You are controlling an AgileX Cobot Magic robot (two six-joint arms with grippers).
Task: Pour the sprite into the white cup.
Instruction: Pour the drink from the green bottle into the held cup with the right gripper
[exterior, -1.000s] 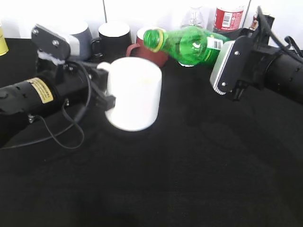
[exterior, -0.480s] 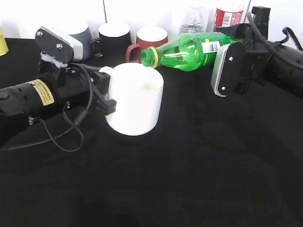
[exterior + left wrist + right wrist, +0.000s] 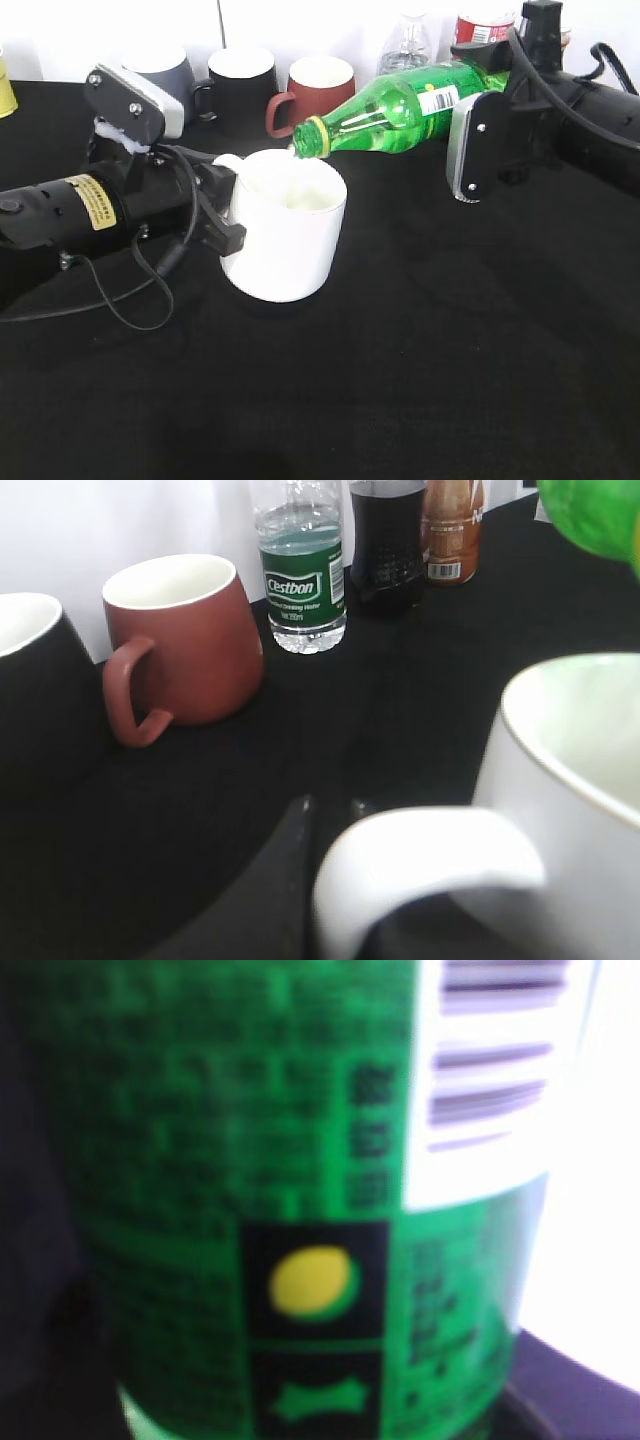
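Note:
The white cup (image 3: 285, 235) is held above the black table, left of centre. My left gripper (image 3: 222, 215) is shut on the cup's loop handle (image 3: 425, 865). My right gripper (image 3: 490, 95) is shut on the sprite (image 3: 400, 108), the green bottle. The bottle is tipped neck-down to the left. Its open mouth (image 3: 308, 140) sits just over the cup's far rim. The bottle's label fills the right wrist view (image 3: 300, 1200). That gripper's fingers are hidden there.
Behind the cup stand a grey mug (image 3: 165, 75), a black mug (image 3: 240, 85) and a red-brown mug (image 3: 318, 88). A clear water bottle (image 3: 300, 565), a dark cola bottle (image 3: 388, 545) and a brown can (image 3: 452, 530) stand by the back wall.
The bottle has tipped further, from about level to neck-down, and its mouth has come to the cup's rim. The cup, lifted and blurred before, has come slightly lower above the table.

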